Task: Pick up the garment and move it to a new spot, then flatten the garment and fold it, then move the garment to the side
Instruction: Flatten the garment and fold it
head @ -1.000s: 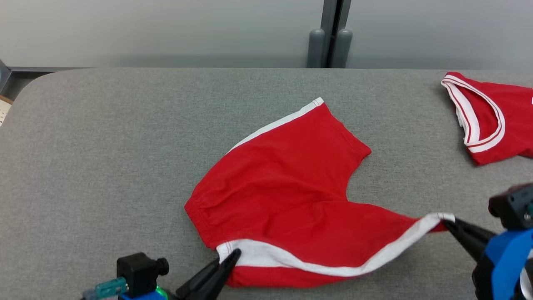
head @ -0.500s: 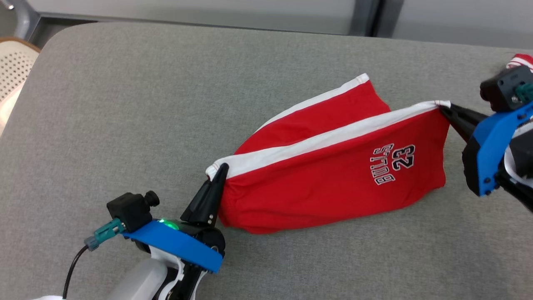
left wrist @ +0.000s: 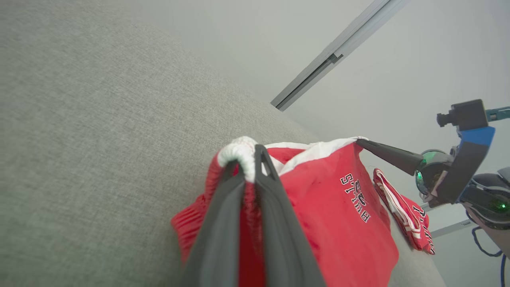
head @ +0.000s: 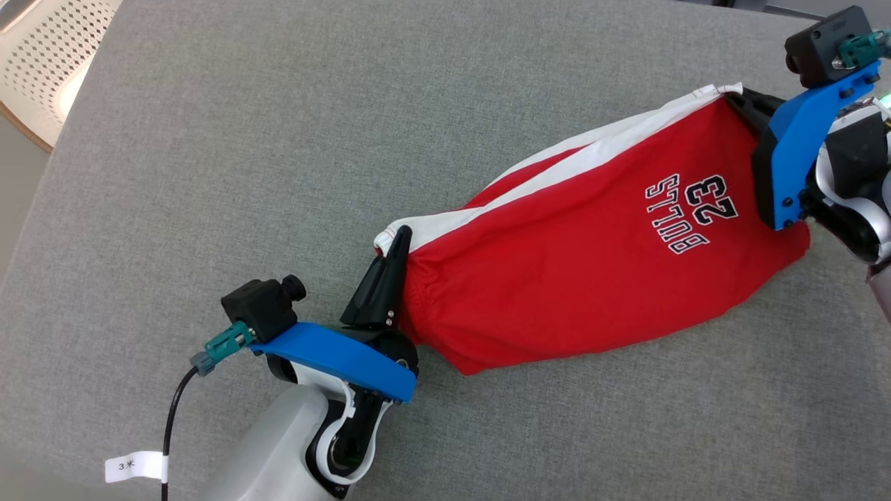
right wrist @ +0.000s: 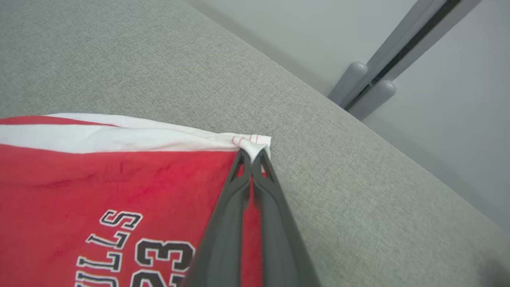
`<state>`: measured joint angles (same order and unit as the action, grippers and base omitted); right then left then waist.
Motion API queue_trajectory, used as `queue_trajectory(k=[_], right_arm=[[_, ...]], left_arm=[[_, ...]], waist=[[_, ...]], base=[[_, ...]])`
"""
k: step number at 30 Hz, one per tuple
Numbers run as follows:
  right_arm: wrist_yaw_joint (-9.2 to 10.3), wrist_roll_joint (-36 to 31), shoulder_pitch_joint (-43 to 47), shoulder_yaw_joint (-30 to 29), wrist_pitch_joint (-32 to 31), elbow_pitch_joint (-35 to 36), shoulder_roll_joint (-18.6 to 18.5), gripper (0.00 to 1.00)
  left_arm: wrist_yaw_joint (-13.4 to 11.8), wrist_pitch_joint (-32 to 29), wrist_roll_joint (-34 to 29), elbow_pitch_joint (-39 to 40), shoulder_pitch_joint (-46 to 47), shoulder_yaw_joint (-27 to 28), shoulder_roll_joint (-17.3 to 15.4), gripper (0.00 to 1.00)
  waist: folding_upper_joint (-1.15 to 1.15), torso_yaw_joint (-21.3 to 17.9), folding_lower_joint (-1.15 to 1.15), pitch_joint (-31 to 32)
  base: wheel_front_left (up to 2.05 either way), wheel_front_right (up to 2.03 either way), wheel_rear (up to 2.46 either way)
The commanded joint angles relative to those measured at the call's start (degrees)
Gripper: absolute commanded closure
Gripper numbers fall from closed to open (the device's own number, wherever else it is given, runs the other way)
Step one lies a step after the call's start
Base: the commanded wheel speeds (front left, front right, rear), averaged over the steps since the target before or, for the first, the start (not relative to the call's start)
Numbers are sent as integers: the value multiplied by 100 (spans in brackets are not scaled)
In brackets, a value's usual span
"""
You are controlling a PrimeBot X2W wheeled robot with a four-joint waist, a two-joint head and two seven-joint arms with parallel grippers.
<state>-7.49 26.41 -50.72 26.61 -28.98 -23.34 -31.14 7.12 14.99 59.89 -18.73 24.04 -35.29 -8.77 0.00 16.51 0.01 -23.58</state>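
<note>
Red "BULLS 23" shorts [head: 592,278] are hanging over the grey tabletop [head: 278,139], left gripper [head: 399,239] and right gripper [head: 734,99] each clamping a white-striped corner. A cable tag [head: 132,466] is showing "3米"; another red garment [left wrist: 402,211] is lying beyond.

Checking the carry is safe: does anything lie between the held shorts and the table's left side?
Nothing visible does. Left gripper and right gripper are shut on the shorts, and the table to their left is bare grey cloth. A second red garment lies past the right gripper.
</note>
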Motion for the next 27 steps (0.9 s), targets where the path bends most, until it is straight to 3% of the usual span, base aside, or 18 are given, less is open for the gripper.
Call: queue_trajectory(k=[1, 6, 7, 8, 9, 10, 11, 20, 27], right_arm=[[-1, -2, -131, 67, 73, -146, 22, 100], [-1, 32, -422, 318, 399, -637, 125, 100], [0, 31, -462, 351, 479, -729, 139, 73], [-1, 35, -494, 394, 547, -819, 158, 32], [-1, 45, -533, 435, 611, -908, 184, 0], [-1, 56, -571, 461, 671, -986, 222, 0], [-1, 102, -592, 482, 716, -1068, 269, 0], [-1, 737, -262, 583, 903, -1573, 435, 0], [-1, 1048, 372, 283, 1191, -1735, 468, 0]], left_arm=[[46, 21, -33, -30, 110, 31, 30, 100], [47, 21, -8, -125, 144, 95, 125, 100], [43, 21, -31, -132, 143, 110, 130, 100], [42, 22, -12, -142, 131, 108, 143, 100], [42, 22, 6, -146, 123, 100, 151, 81], [42, 22, 14, -157, 115, 85, 147, 52], [42, 22, 41, -174, 109, 45, 143, 0], [42, 22, 24, -250, -187, 144, -40, 0], [42, 22, -1111, 73, -851, 1166, -20, 0]], waist=[[0, 32, -1, -30], [0, 73, -1, -62], [0, 76, -1, -62], [0, 78, -1, -60], [0, 77, -1, -55], [0, 73, -1, -46], [0, 66, -1, -34], [0, -36, -1, 386], [0, -129, -1, 846]], base=[[0, 0, 0], [0, 0, 0], [0, 0, 0], [0, 0, 0], [0, 0, 0], [0, 0, 0], [0, 0, 0], [0, 0, 0], [0, 0, 0]])
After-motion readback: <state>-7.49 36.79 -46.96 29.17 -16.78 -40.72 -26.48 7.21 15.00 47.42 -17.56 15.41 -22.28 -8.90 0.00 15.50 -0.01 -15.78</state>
